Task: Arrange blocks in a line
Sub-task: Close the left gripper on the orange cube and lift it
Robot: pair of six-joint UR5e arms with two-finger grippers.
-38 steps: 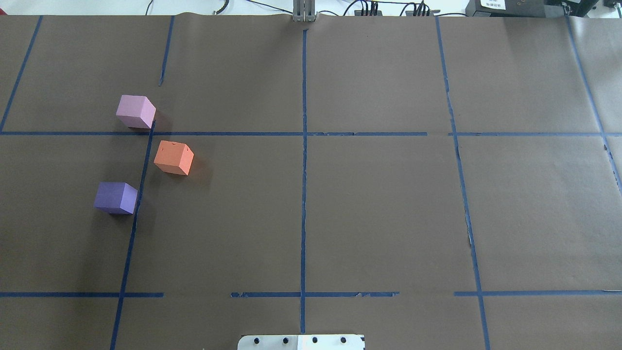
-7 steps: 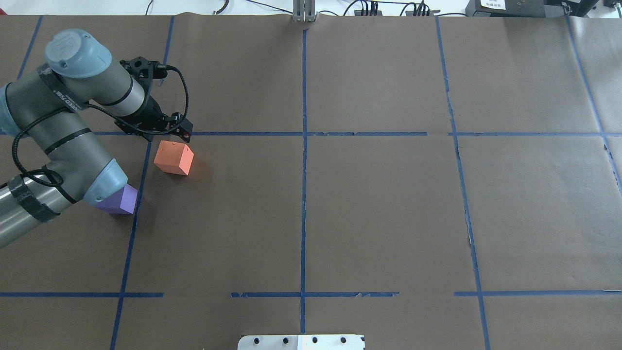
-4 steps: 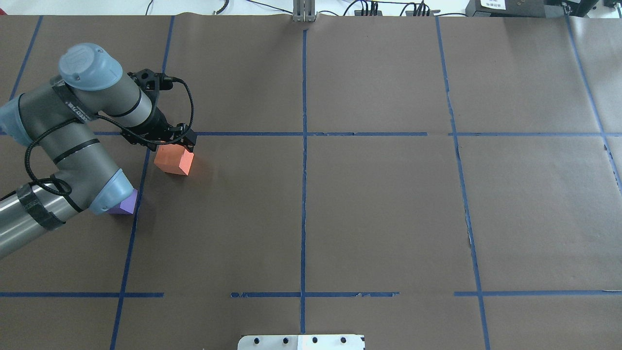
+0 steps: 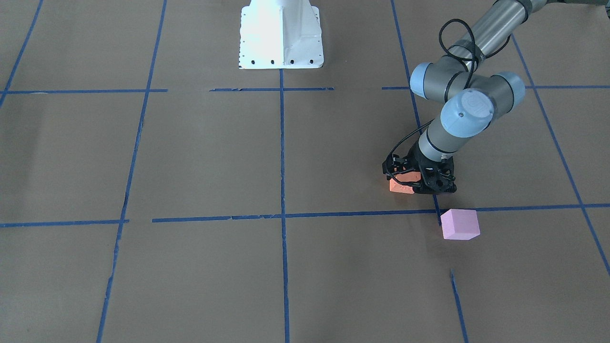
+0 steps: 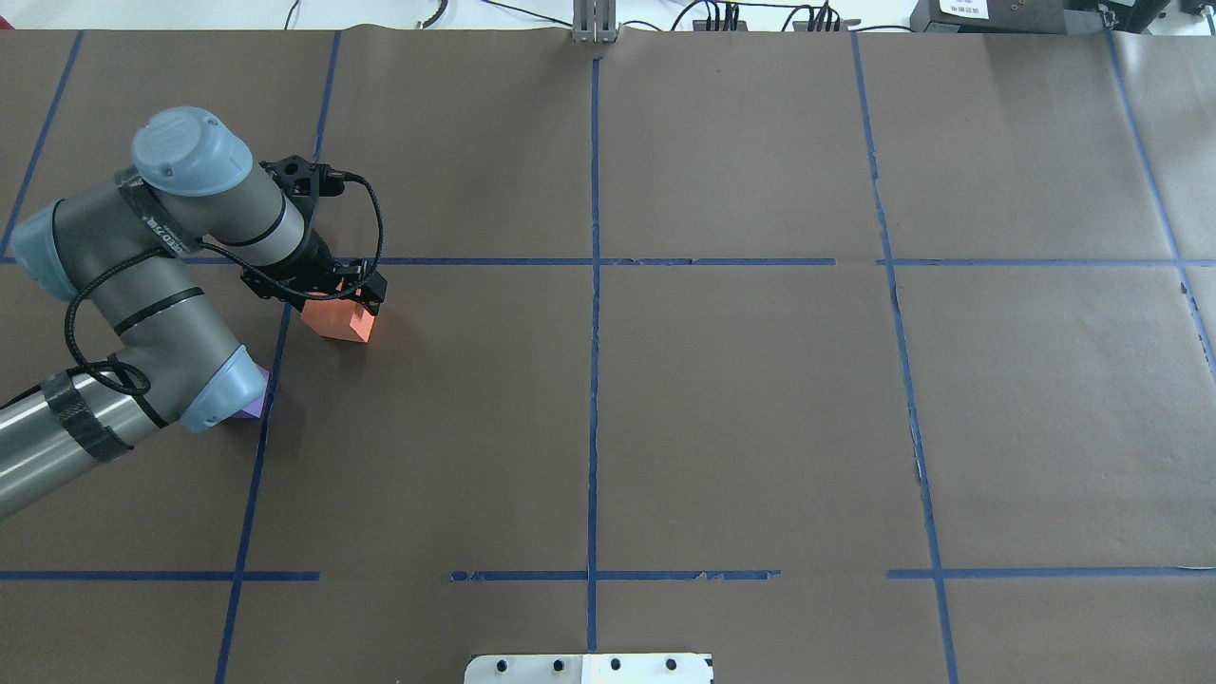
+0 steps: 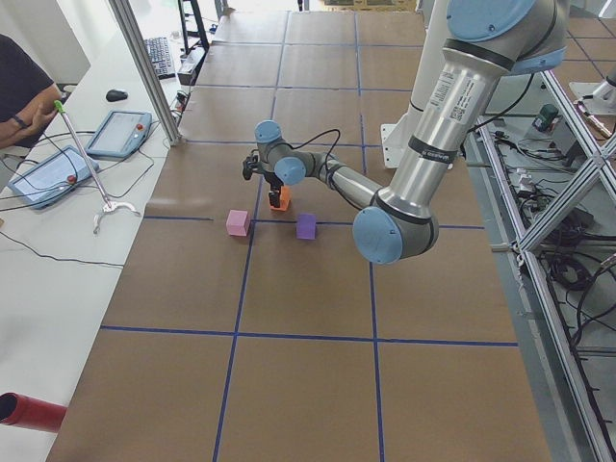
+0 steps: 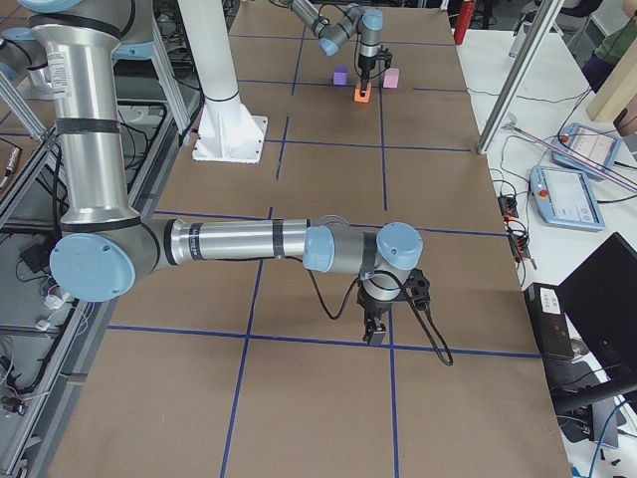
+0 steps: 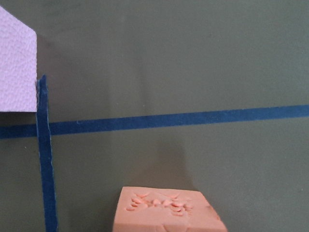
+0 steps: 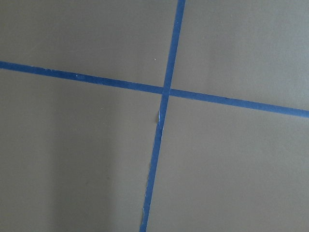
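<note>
Locate right gripper at lower centre of exterior right view, pointed down well above brown-papered table; finger state cannot be told. In overhead view, left side, find violet block, partly hidden under left arm elbow. Up-right of it, apart: orange block, with left gripper lowered over it, fingers apart, straddling block. In front-facing view, lower right: pink block, just beyond blue tape line, apart from orange.

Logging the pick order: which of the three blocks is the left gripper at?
The orange block: the left gripper straddles it, jaws open. The pink block sits apart across the tape line, and the purple block lies by the left arm.
</note>
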